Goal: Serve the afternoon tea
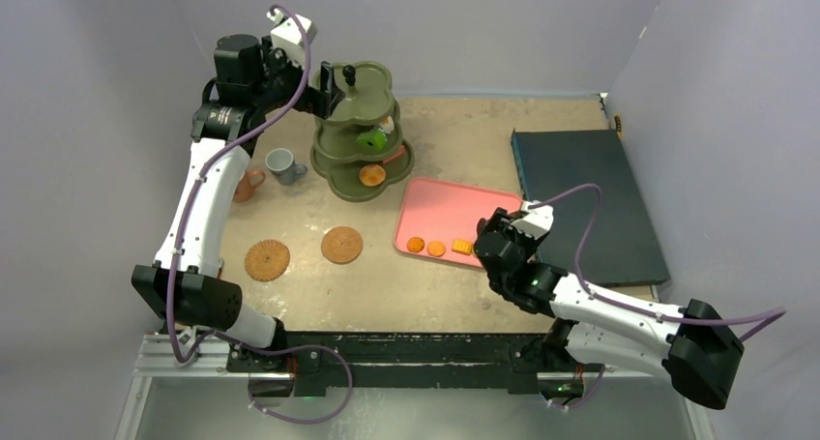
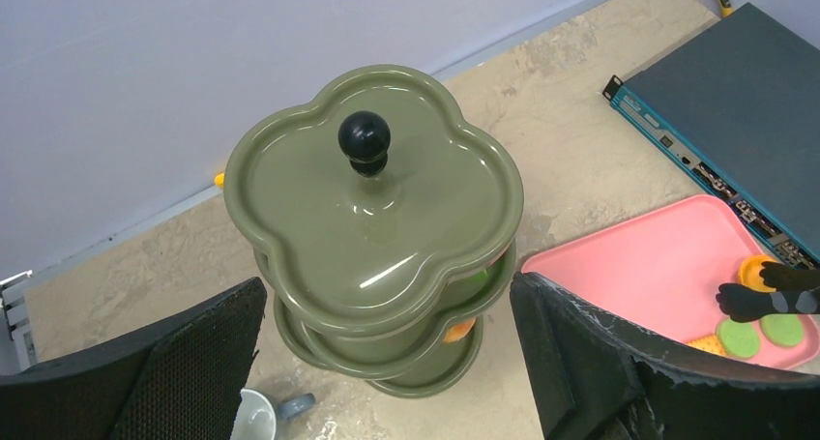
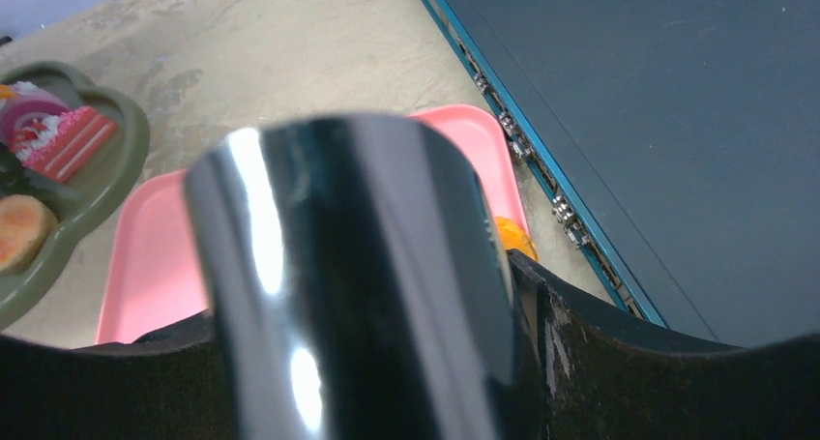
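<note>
Roughly halfway through, I reckon. The olive stand (image 1: 367, 92) at the back of the bench (image 1: 464, 140) already has a green pastry (image 1: 371, 139) on the middle tier, plus an orange one (image 1: 370, 176) and a pink slice (image 3: 58, 135) on the bottom. Its top tier (image 2: 425, 218) is bare. A few more pastries (image 1: 436, 249) sit along the near edge of the pink tray (image 1: 454, 203). The right fingers (image 3: 619, 363) are closing on the black tongs (image 3: 358, 266) right over them. The left fingers (image 2: 164, 363) are spread wide either side of the stand, gripping nothing. The grey-blue cup (image 1: 281, 163) and terracotta cup (image 1: 248, 184) are left of the stand. Both coasters (image 1: 267, 259) are empty, so the cups are yet to do
</note>
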